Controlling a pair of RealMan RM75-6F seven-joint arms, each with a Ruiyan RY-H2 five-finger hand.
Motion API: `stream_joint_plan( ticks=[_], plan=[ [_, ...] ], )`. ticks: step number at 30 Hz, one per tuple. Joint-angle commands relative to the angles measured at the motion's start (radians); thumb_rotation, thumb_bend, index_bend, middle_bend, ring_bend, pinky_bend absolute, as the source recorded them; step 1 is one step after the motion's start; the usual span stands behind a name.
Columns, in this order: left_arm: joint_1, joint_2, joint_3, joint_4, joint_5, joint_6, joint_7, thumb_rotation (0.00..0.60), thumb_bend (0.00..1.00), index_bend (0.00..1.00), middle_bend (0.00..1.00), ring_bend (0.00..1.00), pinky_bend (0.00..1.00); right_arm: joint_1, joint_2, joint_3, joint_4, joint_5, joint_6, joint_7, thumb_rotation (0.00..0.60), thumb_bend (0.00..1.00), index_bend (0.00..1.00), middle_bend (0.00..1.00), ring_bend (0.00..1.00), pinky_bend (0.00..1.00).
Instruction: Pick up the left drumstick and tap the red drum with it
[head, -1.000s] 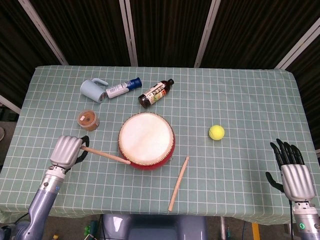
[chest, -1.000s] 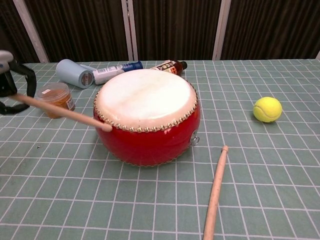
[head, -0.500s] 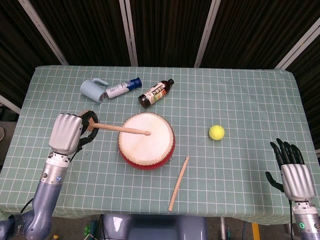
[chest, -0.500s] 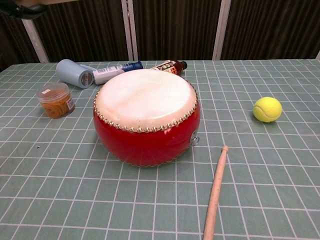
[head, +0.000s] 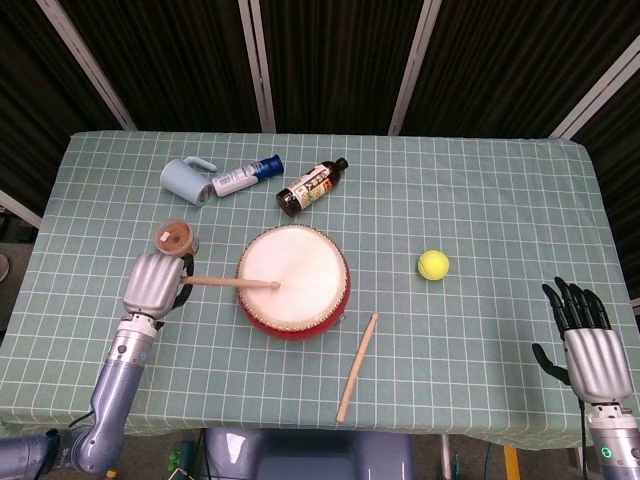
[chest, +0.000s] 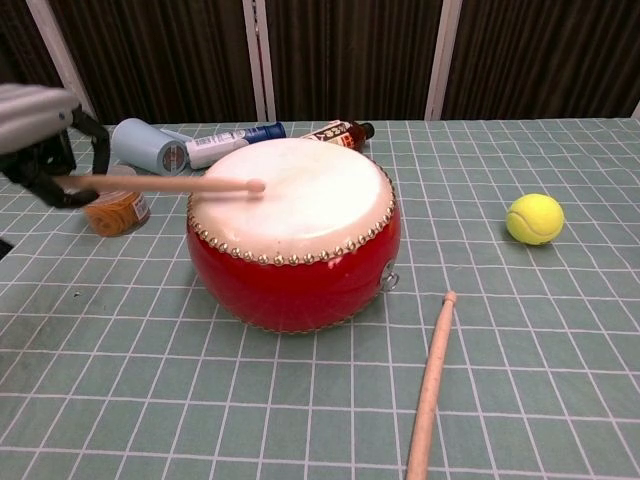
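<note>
Left drumstick (head: 232, 283), pale wood, lies near-level in left hand (head: 153, 284), round tip over white skin of red drum (head: 293, 281), which sits upright mid-counter, stud-rimmed, w/ red sides.

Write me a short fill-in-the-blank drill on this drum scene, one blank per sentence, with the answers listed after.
1. The left hand holds a drumstick whose tip is over the drum's ____ skin.
2. The second drumstick lies on the ____.
3. The yellow tennis ball sits on the drum's ____ side in the head view.
4. The right hand holds ____.

Answers: white; table; right; nothing
</note>
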Motion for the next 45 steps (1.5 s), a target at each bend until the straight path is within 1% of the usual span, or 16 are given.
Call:
stream_joint_plan(
  ticks=[1,3,5,9,14,17,22,24,25,30,34,35,36,38,42,45],
  plan=[
    [-0.001,0.013,0.034,-0.013,-0.118,-0.022,0.083,0.6,0.54,0.75,1.0,1.0,0.91,0.0,0.001,0.0,-0.002,0.002,-0.002,0.003,0.6,0.35,0.0,0.0,0.0,0.08],
    [-0.009,0.033,0.007,-0.056,-0.168,-0.016,0.089,0.6,0.54,0.75,1.0,1.0,0.91,-0.001,0.002,0.0,-0.003,0.002,-0.001,0.0,0.6,0.35,0.0,0.0,0.0,0.08],
    [-0.008,0.046,-0.03,-0.093,-0.146,0.009,0.041,0.6,0.54,0.75,1.0,1.0,0.91,-0.002,0.0,0.001,0.001,-0.003,0.007,-0.004,0.6,0.35,0.0,0.0,0.0,0.08],
    [0.009,0.057,-0.11,-0.176,-0.002,0.087,-0.116,0.6,0.54,0.75,1.0,1.0,0.91,-0.004,0.0,0.0,0.0,0.001,0.004,0.002,0.6,0.35,0.0,0.0,0.0,0.08],
    [0.019,0.063,-0.169,-0.253,0.192,0.182,-0.237,0.6,0.54,0.75,1.0,1.0,0.91,-0.004,-0.001,-0.001,0.001,-0.003,0.007,-0.005,0.6,0.35,0.0,0.0,0.0,0.08],
    [0.015,0.046,-0.184,-0.247,0.271,0.221,-0.271,0.6,0.54,0.75,1.0,1.0,0.91,-0.004,-0.001,-0.002,0.001,-0.003,0.006,-0.004,0.6,0.35,0.0,0.0,0.0,0.08],
    [0.012,0.012,-0.172,-0.184,0.318,0.23,-0.312,0.6,0.54,0.75,1.0,1.0,0.91,-0.003,-0.001,-0.002,0.0,-0.003,0.004,-0.003,0.6,0.35,0.0,0.0,0.0,0.08],
    [0.015,-0.003,-0.151,-0.146,0.317,0.225,-0.305,0.6,0.54,0.75,1.0,1.0,0.91,-0.003,-0.001,-0.002,0.001,-0.004,0.003,-0.004,0.6,0.35,0.0,0.0,0.0,0.08],
    [0.018,-0.015,-0.129,-0.11,0.305,0.214,-0.293,0.6,0.54,0.75,1.0,1.0,0.91,-0.002,-0.001,-0.002,0.001,-0.004,0.003,-0.004,0.6,0.35,0.0,0.0,0.0,0.08],
    [0.034,-0.044,-0.051,0.011,0.182,0.132,-0.228,0.6,0.54,0.75,1.0,1.0,0.91,-0.003,-0.001,-0.001,0.0,-0.004,0.004,-0.003,0.6,0.35,0.0,0.0,0.0,0.08],
    [0.042,-0.041,0.012,0.081,0.042,0.059,-0.102,0.6,0.54,0.75,1.0,1.0,0.91,-0.004,0.0,-0.001,-0.001,-0.001,0.003,-0.002,0.6,0.35,0.0,0.0,0.0,0.08],
    [0.042,-0.035,0.023,0.084,-0.008,0.042,-0.059,0.6,0.54,0.75,1.0,1.0,0.91,-0.003,0.0,-0.001,-0.002,0.0,0.001,-0.002,0.6,0.35,0.0,0.0,0.0,0.08],
    [0.039,-0.021,0.031,0.07,-0.086,0.021,0.001,0.6,0.54,0.75,1.0,1.0,0.91,-0.003,0.001,-0.002,-0.003,-0.002,0.001,-0.002,0.6,0.35,0.0,0.0,0.0,0.08],
    [0.034,0.005,0.017,0.027,-0.169,0.014,0.042,0.6,0.54,0.75,1.0,1.0,0.91,-0.004,0.002,-0.003,-0.004,-0.005,0.003,-0.002,0.6,0.35,0.0,0.0,0.0,0.08],
    [0.048,0.047,-0.02,-0.054,-0.101,0.051,-0.049,0.6,0.55,0.75,1.0,1.0,0.91,-0.004,0.002,-0.003,-0.005,-0.003,0.002,-0.002,0.6,0.35,0.0,0.0,0.0,0.08],
    [0.059,0.097,-0.03,-0.128,-0.043,0.07,-0.091,0.6,0.55,0.75,1.0,1.0,0.91,-0.006,0.003,-0.004,-0.006,-0.004,0.003,-0.003,0.6,0.35,0.0,0.0,0.0,0.08]
  ],
)
